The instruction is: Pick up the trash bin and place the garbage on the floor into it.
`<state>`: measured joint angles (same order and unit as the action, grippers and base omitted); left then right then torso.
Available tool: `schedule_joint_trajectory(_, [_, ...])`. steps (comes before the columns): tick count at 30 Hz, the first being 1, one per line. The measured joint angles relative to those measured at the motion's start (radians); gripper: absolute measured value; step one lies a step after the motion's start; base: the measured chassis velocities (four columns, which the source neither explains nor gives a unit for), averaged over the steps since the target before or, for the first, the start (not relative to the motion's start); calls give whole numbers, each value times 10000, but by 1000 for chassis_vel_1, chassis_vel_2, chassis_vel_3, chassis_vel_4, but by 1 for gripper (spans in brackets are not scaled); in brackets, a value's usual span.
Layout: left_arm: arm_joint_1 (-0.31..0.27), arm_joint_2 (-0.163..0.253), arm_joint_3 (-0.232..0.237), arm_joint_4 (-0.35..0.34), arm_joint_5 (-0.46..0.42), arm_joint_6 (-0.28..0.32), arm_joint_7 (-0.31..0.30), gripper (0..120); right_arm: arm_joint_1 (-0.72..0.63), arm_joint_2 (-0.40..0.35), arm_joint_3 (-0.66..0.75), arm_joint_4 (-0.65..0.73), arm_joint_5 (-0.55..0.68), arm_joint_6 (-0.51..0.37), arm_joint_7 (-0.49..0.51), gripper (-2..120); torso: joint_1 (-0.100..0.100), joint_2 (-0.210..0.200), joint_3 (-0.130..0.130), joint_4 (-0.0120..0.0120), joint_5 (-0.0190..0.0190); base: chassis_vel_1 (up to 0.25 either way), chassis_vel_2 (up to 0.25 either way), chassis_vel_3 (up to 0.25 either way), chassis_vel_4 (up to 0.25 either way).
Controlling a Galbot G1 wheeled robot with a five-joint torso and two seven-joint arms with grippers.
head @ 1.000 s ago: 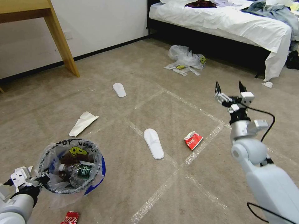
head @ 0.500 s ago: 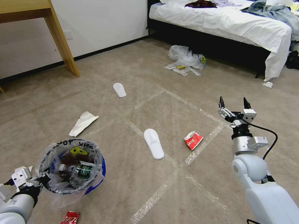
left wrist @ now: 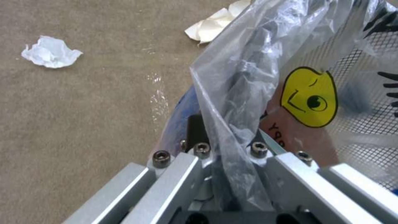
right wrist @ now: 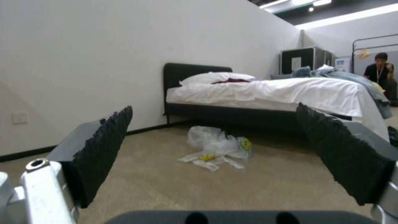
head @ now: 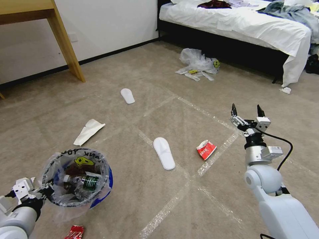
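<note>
We hold the bin (head: 77, 177) close by on our left, with our left gripper (head: 39, 192) pinching its rim and bag. There is already some trash inside the bin. A red wrapper (head: 74, 232) lies on the floor (head: 133, 205) just in front of the bin, nearest to us. Past the bin lies a white paper (head: 87, 131), and to the bin's right lies a slipper (head: 163, 153), its long side pointing away from us. Farther right of the bin is the red can (head: 206, 149). Our right gripper (head: 246, 111) hangs in the air with its fingers spread wide and nothing in them. We think the can is the next pick: it lies low and to the left of that gripper, and the right arm is nearer to it. Far past the bin lie another slipper (head: 127, 95) and clear bags (head: 198, 64) by the bed (head: 239, 23).
</note>
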<state>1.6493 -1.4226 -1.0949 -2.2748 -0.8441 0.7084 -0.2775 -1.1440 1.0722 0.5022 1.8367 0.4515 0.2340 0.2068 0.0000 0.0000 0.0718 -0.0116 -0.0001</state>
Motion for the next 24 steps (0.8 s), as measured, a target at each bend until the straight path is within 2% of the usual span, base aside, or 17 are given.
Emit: schedule_joint_trajectory(24, [-55, 15, 174, 204, 467, -131, 303, 1, -257, 370, -59, -58, -281, 50, -13, 100, 0, 0, 0, 2, 1, 0, 0, 0, 0])
